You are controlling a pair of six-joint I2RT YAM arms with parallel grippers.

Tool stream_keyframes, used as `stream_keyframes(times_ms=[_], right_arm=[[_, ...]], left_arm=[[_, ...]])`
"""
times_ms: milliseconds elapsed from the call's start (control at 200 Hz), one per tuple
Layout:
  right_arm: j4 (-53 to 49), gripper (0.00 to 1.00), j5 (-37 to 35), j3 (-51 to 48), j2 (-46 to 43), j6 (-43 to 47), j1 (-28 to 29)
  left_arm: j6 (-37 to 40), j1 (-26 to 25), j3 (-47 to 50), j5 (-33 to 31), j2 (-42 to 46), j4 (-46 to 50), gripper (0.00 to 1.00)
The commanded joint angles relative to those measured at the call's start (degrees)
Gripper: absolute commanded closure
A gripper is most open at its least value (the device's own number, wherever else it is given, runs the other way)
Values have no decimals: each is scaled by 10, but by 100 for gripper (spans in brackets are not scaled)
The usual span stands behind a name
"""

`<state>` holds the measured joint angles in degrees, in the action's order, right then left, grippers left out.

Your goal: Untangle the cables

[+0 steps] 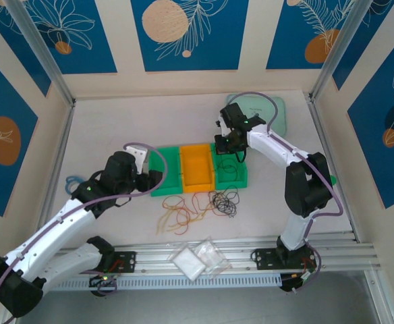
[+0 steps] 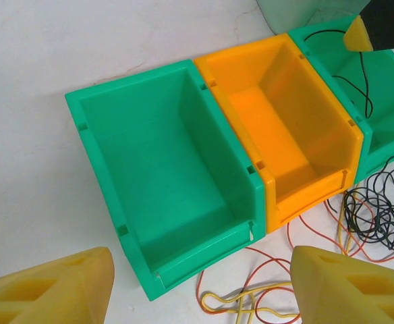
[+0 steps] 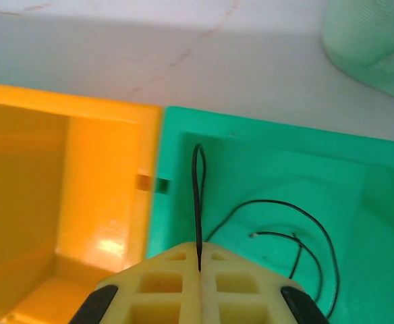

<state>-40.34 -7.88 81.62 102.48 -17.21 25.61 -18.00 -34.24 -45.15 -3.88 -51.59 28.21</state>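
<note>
Yellow fingers of the right claw [image 3: 198, 251], bottom centre, were pressed together on a black cable [image 3: 197, 189] over the right green bin [image 3: 264, 145]. The left claw [image 2: 197, 297] stood spread, holding nothing. Other cables [image 1: 195, 206] lay tangled on the table [image 1: 116, 121] below the three bins [image 1: 195, 165], frame centre.
</note>
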Motion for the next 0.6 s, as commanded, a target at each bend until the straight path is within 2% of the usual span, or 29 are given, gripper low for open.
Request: stream_keyframes(times_ms=[0, 95, 185, 340, 475, 595], right_arm=[[-20, 100, -22, -20, -1, 0, -2], [-27, 100, -38, -35, -6, 5, -7], [-33, 96, -48, -50, -12, 8, -15], [-38, 80, -52, -68, -29, 17, -25], [-32, 70, -34, -88, -79, 21, -21], [-34, 65, -11, -108, -139, 24, -4]], left_arm=[[8, 8, 10, 11, 5, -17, 30], [4, 8, 12, 16, -5, -19, 30], [-3, 9, 20, 26, -13, -33, 29], [-16, 11, 35, 44, -32, -65, 29], [-22, 13, 38, 51, -52, -72, 30], [-29, 12, 47, 58, -65, -77, 38]])
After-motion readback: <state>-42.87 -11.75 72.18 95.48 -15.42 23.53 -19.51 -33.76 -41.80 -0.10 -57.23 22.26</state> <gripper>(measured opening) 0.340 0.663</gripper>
